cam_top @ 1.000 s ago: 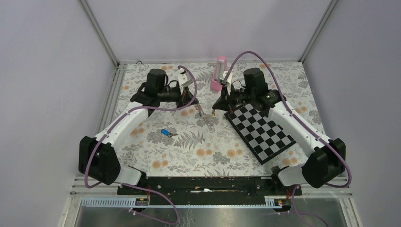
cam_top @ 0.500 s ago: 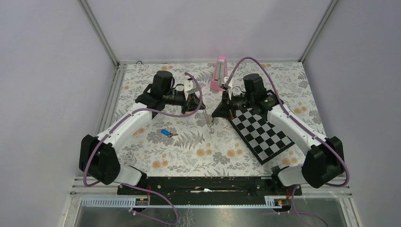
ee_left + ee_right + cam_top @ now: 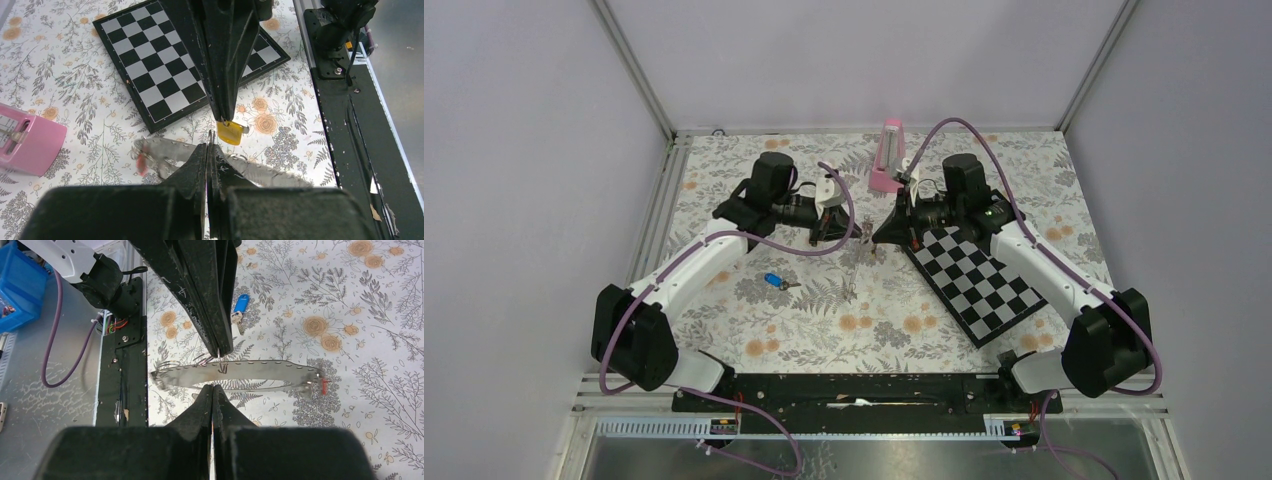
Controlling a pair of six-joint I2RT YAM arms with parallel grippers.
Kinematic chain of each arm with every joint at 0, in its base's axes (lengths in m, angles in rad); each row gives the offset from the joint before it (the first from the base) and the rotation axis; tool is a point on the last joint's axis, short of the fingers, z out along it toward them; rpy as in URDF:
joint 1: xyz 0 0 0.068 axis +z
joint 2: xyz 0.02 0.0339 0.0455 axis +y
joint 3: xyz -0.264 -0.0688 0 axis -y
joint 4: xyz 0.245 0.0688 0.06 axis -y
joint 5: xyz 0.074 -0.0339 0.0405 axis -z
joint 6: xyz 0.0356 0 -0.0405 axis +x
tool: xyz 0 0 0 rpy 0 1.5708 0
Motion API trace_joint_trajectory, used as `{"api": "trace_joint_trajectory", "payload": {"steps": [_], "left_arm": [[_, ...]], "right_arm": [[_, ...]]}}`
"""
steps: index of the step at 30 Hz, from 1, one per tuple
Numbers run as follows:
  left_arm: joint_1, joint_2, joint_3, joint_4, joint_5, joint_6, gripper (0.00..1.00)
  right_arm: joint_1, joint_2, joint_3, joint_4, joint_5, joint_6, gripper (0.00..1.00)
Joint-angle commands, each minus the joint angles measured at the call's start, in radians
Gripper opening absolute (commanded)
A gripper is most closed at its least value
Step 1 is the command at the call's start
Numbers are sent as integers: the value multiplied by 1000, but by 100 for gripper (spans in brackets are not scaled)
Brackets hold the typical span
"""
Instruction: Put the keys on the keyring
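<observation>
Over the middle of the table my left gripper (image 3: 856, 232) is shut on a thin silver ring of the keyring (image 3: 167, 150), whose grey strap loop hangs below it with a small red piece (image 3: 141, 163). My right gripper (image 3: 876, 240) meets it tip to tip and is shut on the yellow key (image 3: 231, 133), which sits just beyond the ring. In the right wrist view the strap (image 3: 250, 372) stretches across under the left gripper (image 3: 220, 351), and the yellow key is hidden between my fingers. The blue key (image 3: 773, 280) lies alone on the floral cloth to the left.
A black-and-white checkerboard (image 3: 984, 280) lies on the right half of the table under the right arm. A pink block (image 3: 887, 157) stands at the back centre. The black base rail (image 3: 854, 390) runs along the near edge. A blue bin (image 3: 20, 285) sits off the table.
My left gripper has carried the keyring to the right until it meets the right gripper's tip. The strap has swung to hang below them. The blue key has not moved.
</observation>
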Motion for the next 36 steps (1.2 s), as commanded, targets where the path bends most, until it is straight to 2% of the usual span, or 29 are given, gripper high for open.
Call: {"api": "trace_joint_trajectory", "payload": {"steps": [1, 14, 22, 30, 36], "left_arm": [[-7, -14, 22, 9, 42, 65, 0], [-39, -9, 28, 29, -38, 21, 0], [-40, -15, 21, 37, -47, 10, 0], [-40, -15, 23, 38, -36, 9, 0], [-40, -9, 34, 37, -46, 0, 0]], "right_arm": [[-9, -31, 0, 39, 31, 14, 0], [-11, -4, -48, 193, -22, 151, 0], [-23, -10, -44, 164, -38, 135, 0], [-39, -32, -31, 77, 12, 69, 0], [-44, -42, -36, 99, -30, 100, 0]]}}
